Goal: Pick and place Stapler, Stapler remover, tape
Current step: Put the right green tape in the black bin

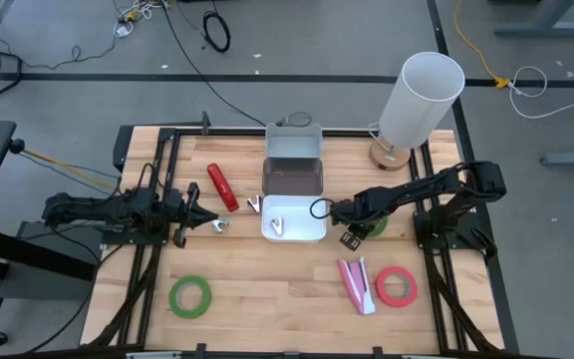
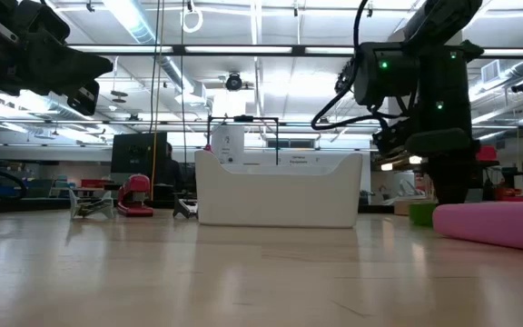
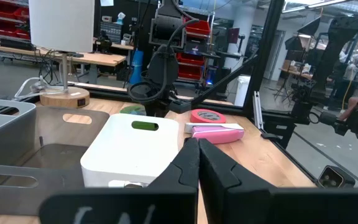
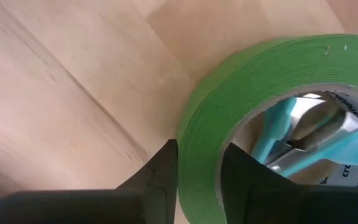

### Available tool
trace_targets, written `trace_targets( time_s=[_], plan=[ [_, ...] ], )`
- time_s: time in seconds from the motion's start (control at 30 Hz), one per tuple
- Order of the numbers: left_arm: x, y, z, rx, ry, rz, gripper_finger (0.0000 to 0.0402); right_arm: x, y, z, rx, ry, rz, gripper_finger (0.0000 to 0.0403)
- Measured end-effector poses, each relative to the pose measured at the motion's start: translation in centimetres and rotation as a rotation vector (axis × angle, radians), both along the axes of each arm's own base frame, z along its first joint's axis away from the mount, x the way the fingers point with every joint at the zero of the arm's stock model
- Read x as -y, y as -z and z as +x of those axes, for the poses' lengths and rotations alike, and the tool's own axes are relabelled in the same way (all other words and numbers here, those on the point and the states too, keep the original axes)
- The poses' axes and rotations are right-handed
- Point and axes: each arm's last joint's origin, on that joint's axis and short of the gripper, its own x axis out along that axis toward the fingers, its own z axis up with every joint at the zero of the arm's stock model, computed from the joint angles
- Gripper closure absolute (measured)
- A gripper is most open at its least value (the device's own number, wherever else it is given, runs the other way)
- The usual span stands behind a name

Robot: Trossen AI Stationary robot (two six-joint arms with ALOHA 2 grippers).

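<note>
Going across the overhead shot from the left: our left gripper (image 1: 203, 216) sits at mid-left with its fingers pressed together on nothing, nose toward a staple remover (image 1: 220, 226) lying just in front of it. Below that, in the lower left, there's a green tape roll (image 1: 189, 296) flat on the table (image 1: 267, 309), and up and to the right a red stapler (image 1: 222, 186). Another staple remover (image 1: 254, 204) lies just left of the white bin (image 1: 312, 233) in the middle, and a third remover (image 1: 277, 226) already lies inside it. Right of the bin is where things are happening — the right gripper (image 1: 354, 227) is down on a second green tape roll (image 4: 260, 112), and from its wrist camera we can see one finger (image 4: 160, 171) outside the wall and the other inside the hole, so it's clamped across the wall of the ring. We'd say that's the right place to hold it: the roll looks light and stiff, but the outside is smooth and curved, so pinching through the wall beats squeezing the whole roll. Something teal and silvery shows inside the hole; we can't tell what it is. Lower right, a pink stapler (image 1: 357, 284) and a red tape roll (image 1: 397, 286) sit just beside each other — the stapler probably the heavier, best taken across its narrow body.
</note>
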Motion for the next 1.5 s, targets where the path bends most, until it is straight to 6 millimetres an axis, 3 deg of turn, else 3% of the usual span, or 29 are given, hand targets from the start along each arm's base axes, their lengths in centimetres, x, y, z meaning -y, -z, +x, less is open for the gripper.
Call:
trace_targets(
  time_s=[0.4,0.83,1.13,1.5],
  plan=[
    [0.0,0.0,0.0,0.000,0.000,0.000,0.0399,0.1,-5.3,0.5,0.040,-0.012,-0.009,0.0321],
    [0.0,0.0,0.0,0.000,0.000,0.000,0.0399,1.3,-11.1,3.1,0.212,-0.113,-0.023,0.0319],
    [0.0,0.0,0.0,0.000,0.000,0.000,0.0399,3.5,-13.2,4.2,0.334,-0.173,-0.071,0.0319],
    [0.0,0.0,0.0,0.000,0.000,0.000,0.0399,5.3,-14.8,6.6,0.613,-0.321,-0.193,0.0320]
  ],
)
